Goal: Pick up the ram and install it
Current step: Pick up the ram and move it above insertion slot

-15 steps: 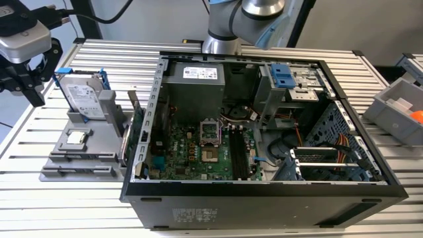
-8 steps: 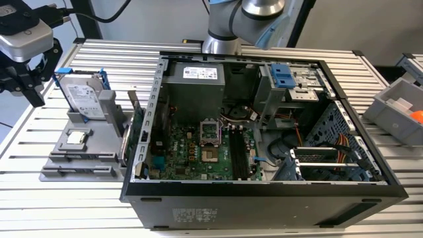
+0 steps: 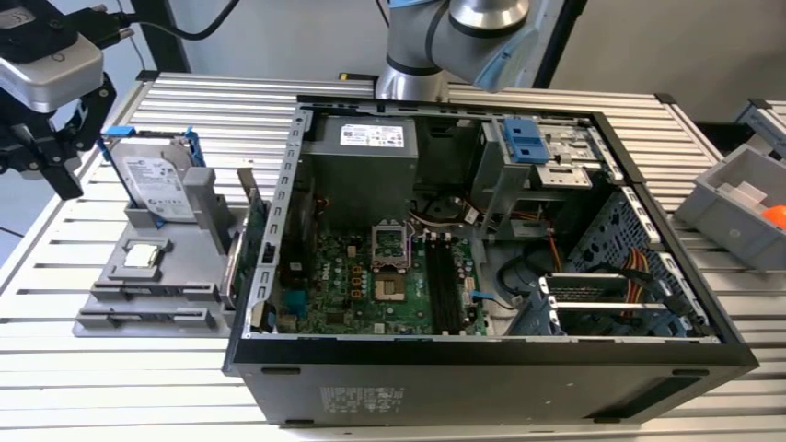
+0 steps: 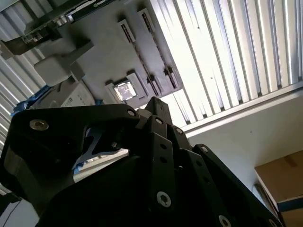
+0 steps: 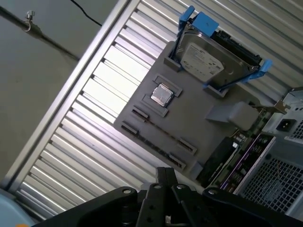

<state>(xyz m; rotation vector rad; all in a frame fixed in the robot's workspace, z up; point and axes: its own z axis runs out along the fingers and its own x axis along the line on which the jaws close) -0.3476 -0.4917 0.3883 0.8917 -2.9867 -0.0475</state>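
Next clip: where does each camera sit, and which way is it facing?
Exterior view: off the arm, high, looking down at the open computer case; arm behind it, gripper at the exterior view's left.
First wrist view: on the arm, looking past the gripper at the grey tray and hard drive.
Second wrist view: likewise, past the gripper at the tray.
Shared: all three show the tray's chip.

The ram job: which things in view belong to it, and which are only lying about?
Belong: gripper; ram, seemingly the thin dark strip on the grey holder; memory slots; open computer case.
Lying about: hard drive; green card; grey bin.
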